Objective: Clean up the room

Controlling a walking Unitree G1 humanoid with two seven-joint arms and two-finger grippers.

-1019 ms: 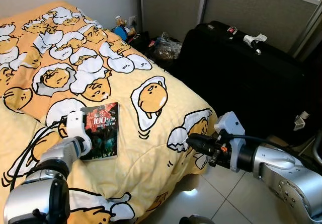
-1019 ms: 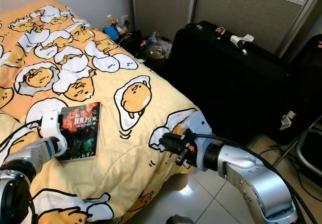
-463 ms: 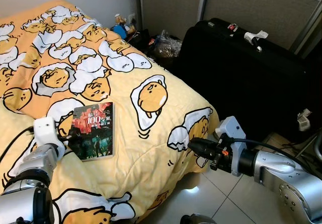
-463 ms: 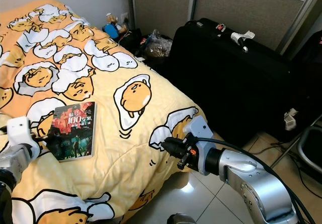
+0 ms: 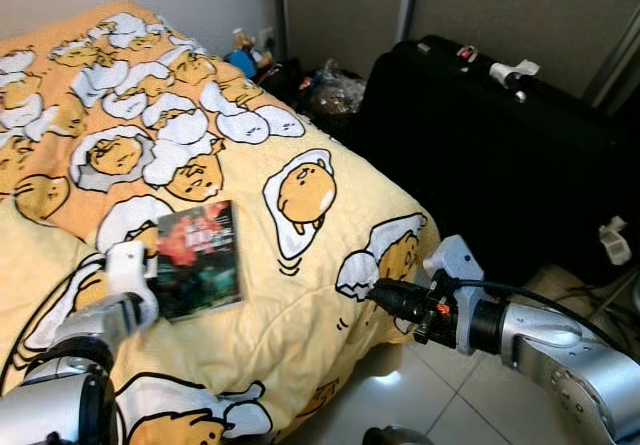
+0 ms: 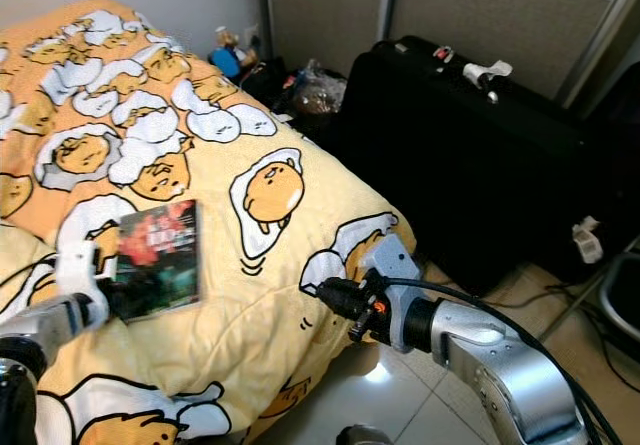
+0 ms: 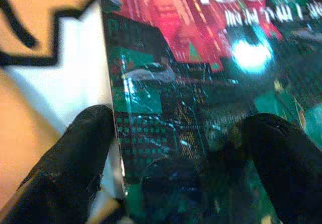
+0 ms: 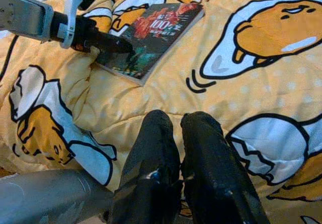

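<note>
Tidying has barely begun: the book point(image 5: 199, 259) lies flat on the bed point(image 5: 300, 295) near its foot edge, the left gripper point(image 7: 176, 148) spread across the book's near corner without lifting it, while the right gripper point(image 5: 392, 299), fingers pressed together and empty, hovers off the bed's corner.

- A book point(image 5: 198, 260) with a glossy red-and-green cover lies flat, face up, on the yellow egg-print bedspread point(image 5: 300, 115) before me, near its edge
</note>
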